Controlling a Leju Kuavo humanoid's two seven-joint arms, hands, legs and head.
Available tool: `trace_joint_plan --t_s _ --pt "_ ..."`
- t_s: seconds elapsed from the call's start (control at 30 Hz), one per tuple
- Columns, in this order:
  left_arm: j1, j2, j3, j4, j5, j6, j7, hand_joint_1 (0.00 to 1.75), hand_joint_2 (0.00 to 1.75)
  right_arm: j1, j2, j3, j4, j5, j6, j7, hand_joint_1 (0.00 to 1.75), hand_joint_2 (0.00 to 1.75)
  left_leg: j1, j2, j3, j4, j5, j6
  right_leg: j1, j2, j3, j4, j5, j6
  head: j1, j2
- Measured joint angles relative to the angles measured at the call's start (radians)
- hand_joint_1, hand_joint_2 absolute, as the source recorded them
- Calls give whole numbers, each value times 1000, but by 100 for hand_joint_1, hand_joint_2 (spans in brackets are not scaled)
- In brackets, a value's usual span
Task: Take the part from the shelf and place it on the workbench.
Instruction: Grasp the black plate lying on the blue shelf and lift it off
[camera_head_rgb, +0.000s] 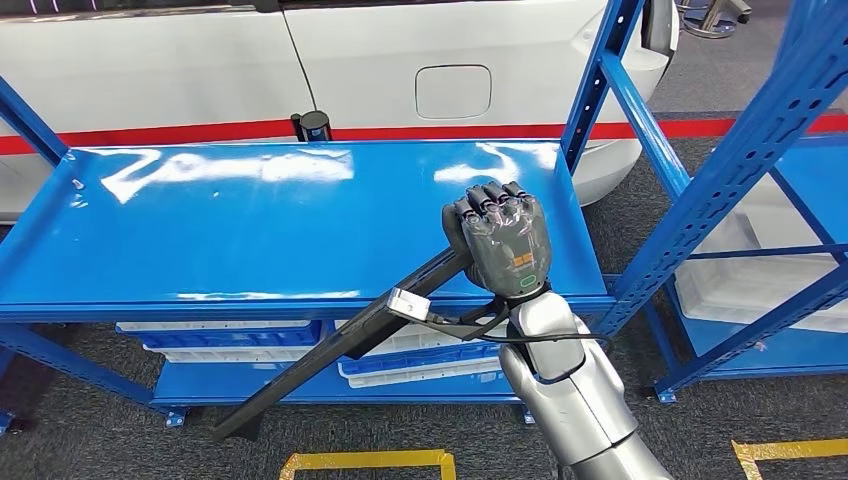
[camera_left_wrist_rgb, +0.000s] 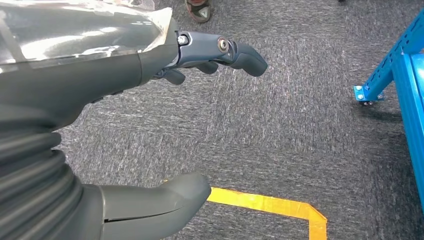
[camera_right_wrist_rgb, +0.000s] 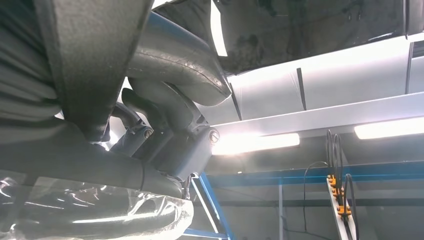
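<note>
- Right hand (camera_head_rgb: 503, 240): fingers (camera_head_rgb: 490, 203) curled tight around upper end of long dark bar-shaped part (camera_head_rgb: 340, 345); firm wrap grip, knuckles facing head camera.
- Same grip confirmed from right wrist view: fingers (camera_right_wrist_rgb: 170, 135) folded over dark bar (camera_right_wrist_rgb: 85, 60), which crosses close to lens.
- Part in air, not resting on anything visible. Long axis runs diagonally from fist down toward robot's lower left; free end hangs low, in front of lower shelf level, near floor with yellow tape (camera_head_rgb: 370, 462).
- Small light-coloured clip or tag (camera_head_rgb: 408, 303) on the bar just below the fist; black cable (camera_head_rgb: 480, 325) looping from there toward wrist.
- Left hand (camera_left_wrist_rgb: 150, 125): fingers (camera_left_wrist_rgb: 240, 55) apart, thumb spread, nothing between; hanging over grey carpet (camera_left_wrist_rgb: 250, 130), well away from part.
- Blue shelf board (camera_head_rgb: 250, 220) directly ahead; fist over its front right portion. White vehicle body (camera_head_rgb: 400, 60) behind rack.
- Judgement: part already off shelf; carry phase. Worktop not identifiable in these views, so direction of placement cannot be told.
- Judgement: held at one end only, long lever; low free end likely to swing and catch the rack's front edge or upright (camera_head_rgb: 720, 170) on turning.
</note>
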Motion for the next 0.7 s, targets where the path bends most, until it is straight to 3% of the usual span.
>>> trace_joint_plan --t_s 0.2,0.47,0.7 --pt "-7 -2 19 0 -11 -23 2 0 175 3 -1 1 -3 -1 -11 0 175 175 0 0 0 0 0 0 0 0 0 0 0 0 0 0" --pt "-11 0 25 1 -42 -107 153 0 175 11 -3 -3 -23 4 -25 8 175 175 0 0 0 0 0 0 0 0 0 0 0 0 0 0" --pt "-12 2 18 1 -53 -134 184 0 175 24 -6 -8 -36 9 -24 12 175 175 0 0 0 0 0 0 0 0 0 0 0 0 0 0"
